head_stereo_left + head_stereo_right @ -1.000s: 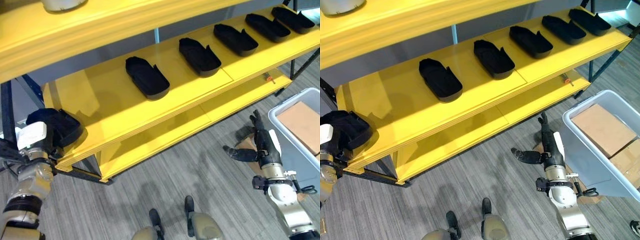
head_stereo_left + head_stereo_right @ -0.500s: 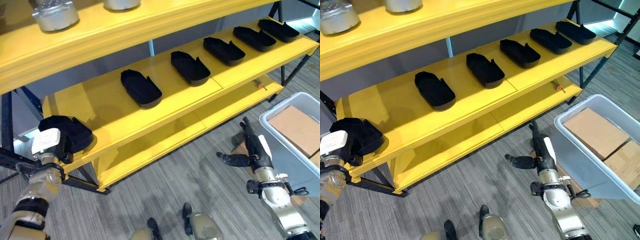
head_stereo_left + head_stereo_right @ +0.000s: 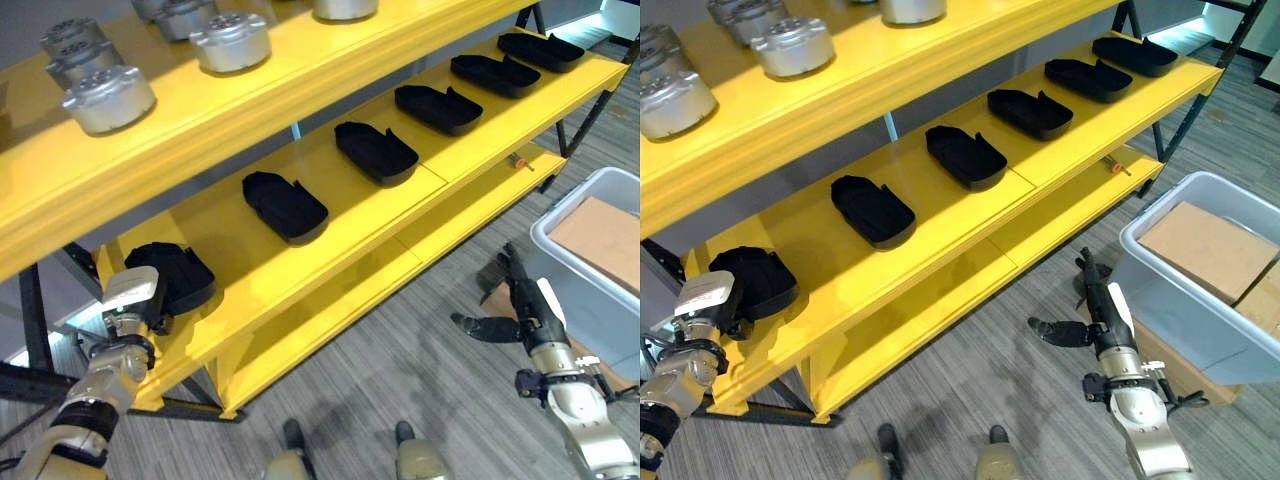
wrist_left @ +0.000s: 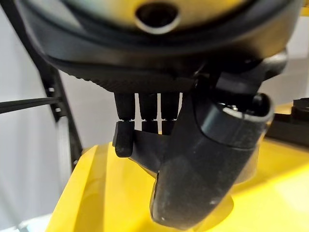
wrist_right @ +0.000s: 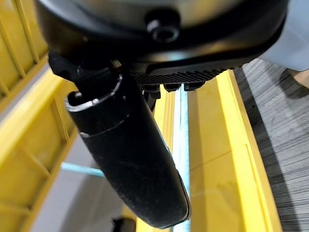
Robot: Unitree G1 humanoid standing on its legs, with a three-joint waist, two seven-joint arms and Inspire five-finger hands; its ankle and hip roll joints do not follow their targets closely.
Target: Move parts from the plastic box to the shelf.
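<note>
Left hand [image 3: 130, 300] gripped the black part [image 3: 170, 275] just above the shelf [image 3: 330, 255] end (yellow); right hand [image 3: 525, 310] hung relaxed, empty, beside the plastic box [image 3: 570, 250].

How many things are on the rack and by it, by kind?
Black parts on or just above the middle shelf: 6, one at the left hand
Silver metal parts on the top shelf: at least 5
Grey plastic box: 1
Total: at least 12

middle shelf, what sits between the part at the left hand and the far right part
Between the black part by the left hand and the rightmost part lie four more black parts, in both eye views.
</note>
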